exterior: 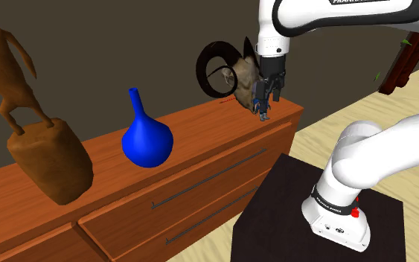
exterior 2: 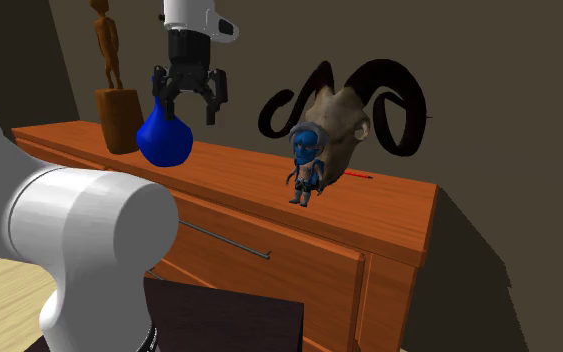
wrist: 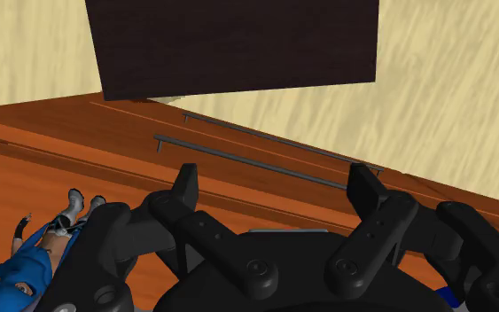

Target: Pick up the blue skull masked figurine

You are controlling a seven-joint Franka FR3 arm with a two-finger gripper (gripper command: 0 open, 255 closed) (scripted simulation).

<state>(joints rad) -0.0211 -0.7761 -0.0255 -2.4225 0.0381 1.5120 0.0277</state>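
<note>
Jaws wide open, nothing in them; both black fingers (wrist: pixel 188 191) stand well apart above the wooden worktop (exterior 2: pixel 249 185). Blue-faced figurine (exterior 2: pixel 305 165) stands upright on the worktop, below the jaws and off to one side: outside the gap, beyond one finger, not between the two. Horned skull (exterior 2: pixel 347 112) sits just behind the figurine; blue vase (exterior 2: pixel 166 140) further off from the jaws.

Progress, as I judge it: approach only partly made. No contact, no grasp, no lift. Left to do: centre the jaws over the figurine, descend, close, raise it.
</note>
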